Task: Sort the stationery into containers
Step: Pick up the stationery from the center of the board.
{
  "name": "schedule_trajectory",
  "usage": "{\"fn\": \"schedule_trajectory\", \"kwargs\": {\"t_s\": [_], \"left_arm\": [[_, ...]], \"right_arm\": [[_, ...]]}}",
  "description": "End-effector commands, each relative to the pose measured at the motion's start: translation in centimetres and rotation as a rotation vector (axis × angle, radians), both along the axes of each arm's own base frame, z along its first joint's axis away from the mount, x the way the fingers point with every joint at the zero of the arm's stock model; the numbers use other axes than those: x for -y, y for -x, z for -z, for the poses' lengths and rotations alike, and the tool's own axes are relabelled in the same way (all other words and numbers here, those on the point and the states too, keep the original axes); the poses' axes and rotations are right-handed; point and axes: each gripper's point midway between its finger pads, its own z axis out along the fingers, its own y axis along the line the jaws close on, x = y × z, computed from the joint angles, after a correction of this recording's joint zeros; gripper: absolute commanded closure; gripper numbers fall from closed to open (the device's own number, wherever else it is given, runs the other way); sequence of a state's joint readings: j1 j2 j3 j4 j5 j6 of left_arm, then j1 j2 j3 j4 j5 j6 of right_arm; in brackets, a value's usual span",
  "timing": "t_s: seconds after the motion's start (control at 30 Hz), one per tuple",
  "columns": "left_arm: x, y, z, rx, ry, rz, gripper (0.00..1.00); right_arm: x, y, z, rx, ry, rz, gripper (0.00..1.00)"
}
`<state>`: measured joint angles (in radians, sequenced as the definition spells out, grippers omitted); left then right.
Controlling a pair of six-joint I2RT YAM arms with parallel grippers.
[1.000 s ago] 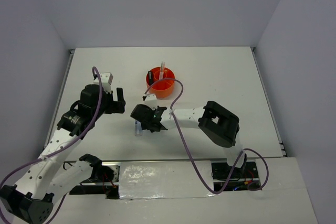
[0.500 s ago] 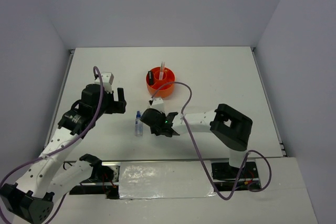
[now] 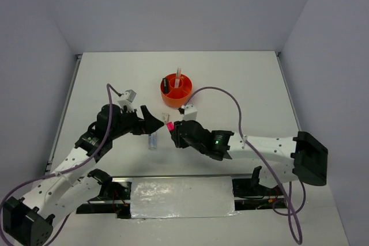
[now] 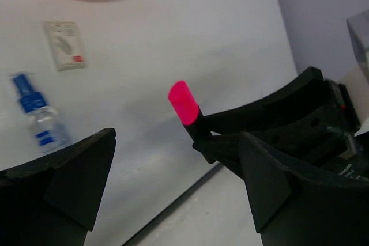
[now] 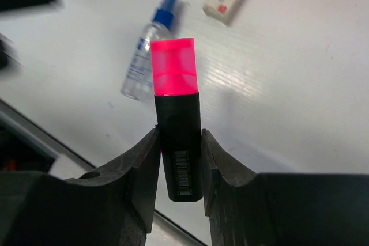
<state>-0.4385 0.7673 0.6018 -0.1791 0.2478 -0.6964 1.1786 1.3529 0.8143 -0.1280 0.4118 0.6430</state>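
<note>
White table (image 5: 300, 84), right hand (image 5: 179, 154) clamping pink-black highlighter (image 5: 176, 102), barcode (image 5: 183, 181) only wrist-visible

The right gripper (image 3: 174, 132), low over the white table (image 3: 248, 84) a second ago, has risen and now clamps a pink-capped black plastic highlighter (image 5: 176, 120). The left gripper (image 3: 151, 123) has swung inward, jaws wide apart, facing the pink cap.

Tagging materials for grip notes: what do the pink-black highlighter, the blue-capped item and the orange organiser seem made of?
Highlighter: likely hard plastic, slightly translucent pink cap, matte black barrel with barcode. Blue-capped item: clear see-through body, probably plastic. Orange organiser: seemingly opaque smooth plastic, uniform colour.
</note>
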Motion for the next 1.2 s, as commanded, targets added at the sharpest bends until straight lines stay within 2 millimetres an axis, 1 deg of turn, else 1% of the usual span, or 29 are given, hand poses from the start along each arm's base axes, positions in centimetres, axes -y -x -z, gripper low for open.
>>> {"fn": "schedule_trajectory", "kwargs": {"t_s": [0.0,0.03,0.07,0.1,0.13,0.17,0.2,0.23,0.3,0.33,0.4,0.43,0.53,0.57,0.6,0.63,0.7,0.73,0.77,0.83,0.87,0.9,0.93,0.97,1.03,1.07,1.1,1.13,1.17], "left_arm": [[4.8,0.7,-6.1,0.090,0.252,0.124,0.01],[5.4,0.6,-6.1,0.081,0.256,0.131,0.01],[6.4,1.1,-6.3,0.077,0.263,0.152,0.01],[7.0,1.0,-7.0,0.084,0.278,0.154,0.01],[7.6,0.8,-6.6,0.064,0.271,0.155,0.01],[8.2,1.0,-6.6,0.061,0.272,0.165,0.01],[8.6,0.9,-7.0,0.066,0.281,0.168,0.02],[9.0,0.7,-6.5,0.052,0.275,0.169,0.02],[9.5,0.7,-6.8,0.055,0.285,0.176,0.05],[9.7,0.5,-6.4,0.047,0.282,0.171,0.09],[10.0,0.3,-5.9,0.036,0.276,0.168,0.11],[10.1,0.2,-5.8,0.035,0.275,0.166,0.12],[10.1,-0.2,-5.4,0.038,0.266,0.157,0.19],[10.2,-0.4,-5.6,0.050,0.266,0.155,0.23],[10.2,-0.6,-5.8,0.059,0.264,0.154,0.27],[10.2,-0.8,-5.8,0.065,0.259,0.149,0.32],[10.3,-1.2,-5.9,0.076,0.247,0.145,0.64],[10.4,-1.3,-5.9,0.079,0.242,0.148,0.84],[10.6,-1.4,-6.0,0.088,0.236,0.156,0.91],[10.8,-1.8,-6.4,0.103,0.235,0.160,0.98],[10.8,-2.0,-6.5,0.117,0.222,0.154,1.00],[10.6,-2.5,-6.6,0.123,0.204,0.140,1.00],[10.3,-2.9,-6.4,0.129,0.175,0.117,1.00],[9.4,-4.2,-6.3,0.158,0.120,0.049,1.00],[8.6,-5.4,-6.6,0.173,0.051,0.010,1.00],[7.3,-6.9,-6.7,0.216,-0.012,-0.056,1.00],[7.1,-7.8,-7.5,0.243,-0.034,-0.077,1.00],[6.4,-8.8,-7.9,0.273,-0.062,-0.101,1.00],[5.8,-9.9,-9.0,0.336,-0.105,-0.120,1.00]], "right_arm": [[0.1,-0.5,-4.4,0.104,-0.118,0.012,0.75],[0.3,-0.5,-5.1,0.120,-0.133,0.010,0.74],[0.5,-0.4,-6.7,0.143,-0.175,0.013,0.75],[0.7,-0.5,-7.4,0.160,-0.188,0.011,0.75],[0.8,-0.4,-8.0,0.169,-0.205,0.005,0.74],[0.9,-0.3,-9.2,0.186,-0.237,-0.002,0.74],[1.0,-0.3,-9.6,0.196,-0.242,-0.004,0.75],[1.2,-0.3,-10.3,0.205,-0.259,-0.004,0.75],[1.5,-0.3,-10.9,0.214,-0.262,0.003,0.75],[1.7,-0.2,-11.4,0.219,-0.274,0.004,0.75],[1.9,0.1,-11.6,0.227,-0.289,-0.003,0.74],[2.1,0.2,-12.2,0.233,-0.308,-0.006,0.74],[2.4,0.6,-12.0,0.234,-0.313,-0.028,0.74],[2.1,0.7,-12.3,0.242,-0.336,-0.033,0.74],[2.1,0.7,-12.3,0.245,-0.337,-0.041,0.74],[2.1,0.8,-11.7,0.242,-0.329,-0.048,0.73],[1.9,1.0,-11.1,0.236,-0.323,-0.062,0.71],[1.8,1.1,-11.0,0.234,-0.322,-0.067,0.70],[1.7,1.1,-10.9,0.232,-0.325,-0.071,0.65],[1.6,1.2,-10.6,0.235,-0.326,-0.082,0.55],[1.5,1.3,-10.8,0.244,-0.337,-0.091,0.42],[1.7,1.3,-10.5,0.253,-0.325,-0.094,0.34],[2.2,1.1,-10.8,0.261,-0.327,-0.075,0.25],[2.9,0.9,-10.4,0.258,-0.306,-0.053,0.18],[4.5,0.5,-10.5,0.275,-0.310,0.007,0.14],[5.3,0.6,-10.2,0.274,-0.296,0.023,0.11],[6.3,0.5,-10.5,0.287,-0.311,0.050,0.11],[7.0,0.6,-10.2,0.286,-0.298,0.061,0.09],[7.7,0.6,-10.0,0.288,-0.297,0.074,0.09]]}}
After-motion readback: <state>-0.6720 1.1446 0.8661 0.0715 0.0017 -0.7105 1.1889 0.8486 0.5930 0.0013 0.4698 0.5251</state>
